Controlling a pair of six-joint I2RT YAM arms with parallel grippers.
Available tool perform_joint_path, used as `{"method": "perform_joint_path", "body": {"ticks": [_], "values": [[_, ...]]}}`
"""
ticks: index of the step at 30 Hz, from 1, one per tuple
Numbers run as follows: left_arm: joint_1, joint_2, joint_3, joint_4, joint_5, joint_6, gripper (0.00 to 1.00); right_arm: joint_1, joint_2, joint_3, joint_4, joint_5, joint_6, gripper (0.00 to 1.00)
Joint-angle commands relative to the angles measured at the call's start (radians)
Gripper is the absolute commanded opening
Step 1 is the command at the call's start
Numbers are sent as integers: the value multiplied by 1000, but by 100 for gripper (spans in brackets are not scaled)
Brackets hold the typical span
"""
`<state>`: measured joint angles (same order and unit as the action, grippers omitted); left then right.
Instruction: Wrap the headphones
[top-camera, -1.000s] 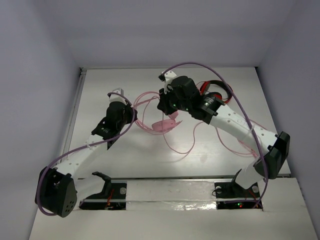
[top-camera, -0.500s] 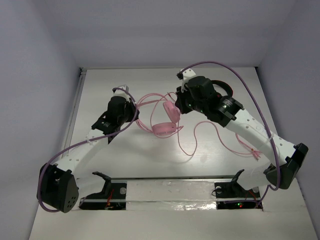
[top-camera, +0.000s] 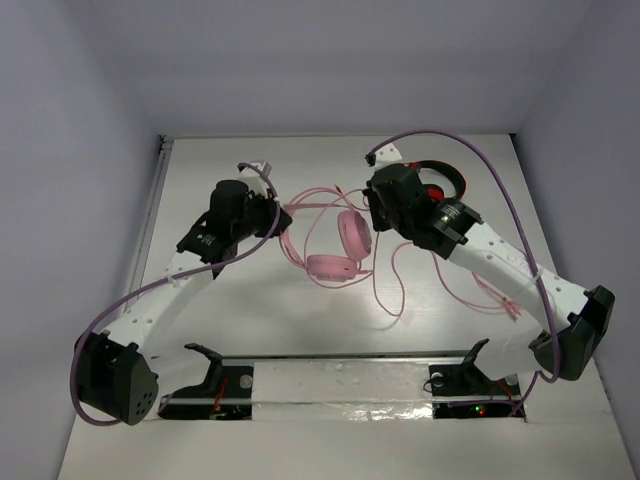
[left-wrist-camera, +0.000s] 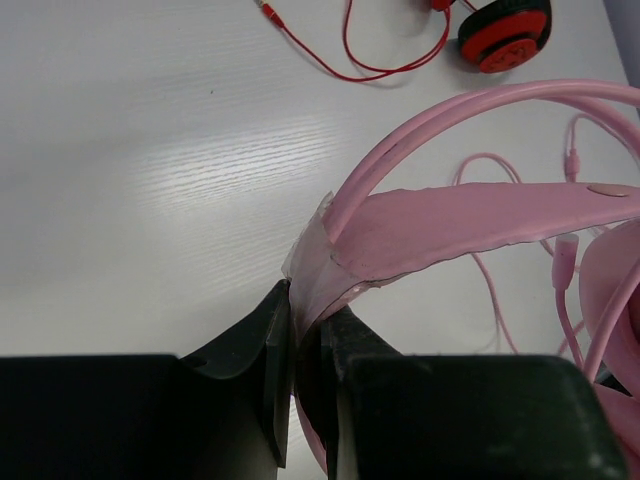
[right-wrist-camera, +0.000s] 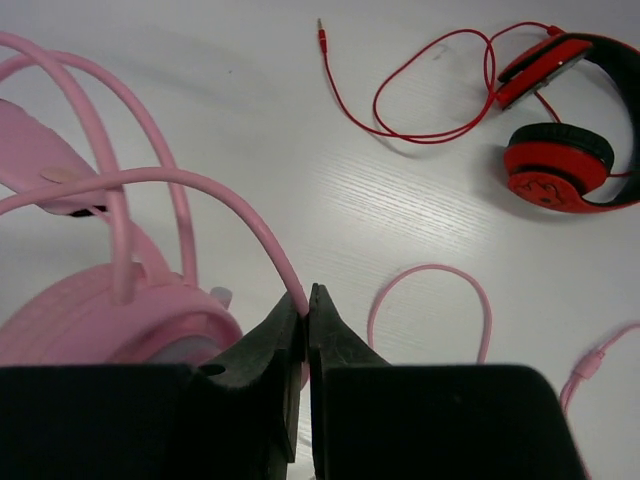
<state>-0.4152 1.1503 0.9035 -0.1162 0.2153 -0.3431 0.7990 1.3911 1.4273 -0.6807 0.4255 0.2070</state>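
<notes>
Pink headphones (top-camera: 330, 265) hang between left tool (left-wrist-camera: 308, 322), clenched on headband (left-wrist-camera: 480, 225), and right tool (right-wrist-camera: 306, 300), pinching cable (right-wrist-camera: 220, 198).

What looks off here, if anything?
The pink cable lies in loose loops on the table, unwrapped. The padded band looks ragged and wrinkled where the left pincer clamps it. Red-and-black headphones sit nearby with a loose red cable.

Looks like a robotics lab bench to me: a white tabletop (top-camera: 250, 320) boxed in by plain pale walls (top-camera: 330, 70), a left arm (top-camera: 165, 295) and a right arm (top-camera: 490, 255), white and black, bolted at the near edge, purple cabling (top-camera: 432, 133) looping off them, a small indicator light (top-camera: 480, 410) glowing by the mounts.
</notes>
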Motion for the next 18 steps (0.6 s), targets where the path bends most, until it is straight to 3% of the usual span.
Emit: {"method": "perform_joint_path", "body": {"ticks": [1, 3, 9, 12, 13, 16, 18], "values": [[35, -15, 61, 81, 139, -31, 0, -1, -49, -28, 36, 47, 9, 8], [49, -14, 63, 107, 198, -42, 0, -1, -53, -51, 58, 39, 20, 14], [101, -23, 97, 110, 291, -83, 0, -1, -128, -171, 205, -13, 68, 16], [124, -29, 138, 95, 289, -86, 0, -21, -203, -322, 425, -140, 57, 16], [124, -31, 159, 89, 288, -86, 0, -21, -220, -371, 570, -186, 55, 16], [136, -35, 189, 81, 340, -96, 0, -21, -253, -505, 783, -303, 95, 24], [145, -32, 198, 67, 381, -106, 0, -32, -244, -527, 825, -350, 104, 24]]}}
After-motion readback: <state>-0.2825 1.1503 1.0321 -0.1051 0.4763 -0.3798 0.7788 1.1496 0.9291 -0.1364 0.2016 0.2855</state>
